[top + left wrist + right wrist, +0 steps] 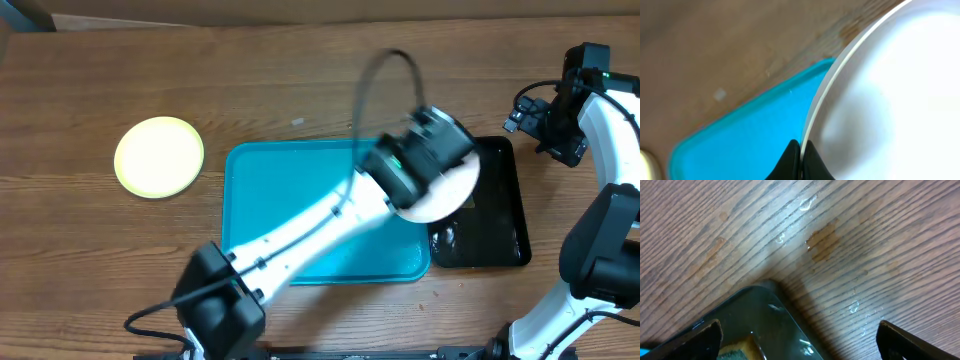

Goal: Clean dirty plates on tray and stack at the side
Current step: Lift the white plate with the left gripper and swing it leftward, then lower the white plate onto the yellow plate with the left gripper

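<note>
My left gripper [420,180] is shut on the rim of a white plate [455,188] and holds it tilted above the right end of the turquoise tray [290,230] and the black tray. In the left wrist view the jaws [801,152] pinch the plate's edge [890,100] over the tray [740,140]. A pale yellow plate [158,157] lies on the table left of the tray. No other plate shows. My right gripper [532,125] is wide open and empty [800,347], hovering over the black tray's far right corner.
A narrow black tray [495,235] sits right of the turquoise tray; its corner [765,315] and a yellow-green sponge [740,349] show in the right wrist view. Water drops [807,204] lie on the wooden table.
</note>
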You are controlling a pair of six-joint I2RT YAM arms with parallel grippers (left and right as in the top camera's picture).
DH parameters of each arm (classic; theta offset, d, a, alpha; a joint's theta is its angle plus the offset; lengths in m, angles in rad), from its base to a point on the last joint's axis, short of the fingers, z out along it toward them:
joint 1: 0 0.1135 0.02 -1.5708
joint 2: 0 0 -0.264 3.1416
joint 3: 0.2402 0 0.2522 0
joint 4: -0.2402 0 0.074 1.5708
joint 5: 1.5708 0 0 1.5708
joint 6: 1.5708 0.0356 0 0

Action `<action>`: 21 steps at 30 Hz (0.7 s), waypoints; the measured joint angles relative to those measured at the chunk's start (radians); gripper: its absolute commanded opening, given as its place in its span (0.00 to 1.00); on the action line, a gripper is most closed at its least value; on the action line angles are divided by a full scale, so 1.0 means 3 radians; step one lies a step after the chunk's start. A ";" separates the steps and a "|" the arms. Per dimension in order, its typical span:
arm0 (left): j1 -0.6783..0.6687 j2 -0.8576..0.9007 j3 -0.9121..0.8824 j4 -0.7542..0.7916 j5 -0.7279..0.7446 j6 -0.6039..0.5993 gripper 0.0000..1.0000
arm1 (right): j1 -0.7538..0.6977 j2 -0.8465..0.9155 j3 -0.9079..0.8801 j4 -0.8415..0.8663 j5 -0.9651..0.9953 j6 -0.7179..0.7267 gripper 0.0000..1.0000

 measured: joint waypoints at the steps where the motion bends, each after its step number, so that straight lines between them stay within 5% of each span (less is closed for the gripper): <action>1: 0.0156 0.0000 0.0000 -0.0019 0.0217 -0.0023 0.04 | 0.0000 -0.0001 0.0000 0.0003 0.0000 -0.0001 1.00; 10: 0.1583 0.0000 0.0001 -0.0299 0.1979 -0.0095 0.04 | 0.0000 0.0000 0.0000 0.0003 0.0000 -0.0001 1.00; 21: 0.2468 0.0000 0.0001 -0.0422 0.2251 -0.0098 0.04 | 0.0000 0.0000 0.0000 0.0003 0.0000 -0.0003 1.00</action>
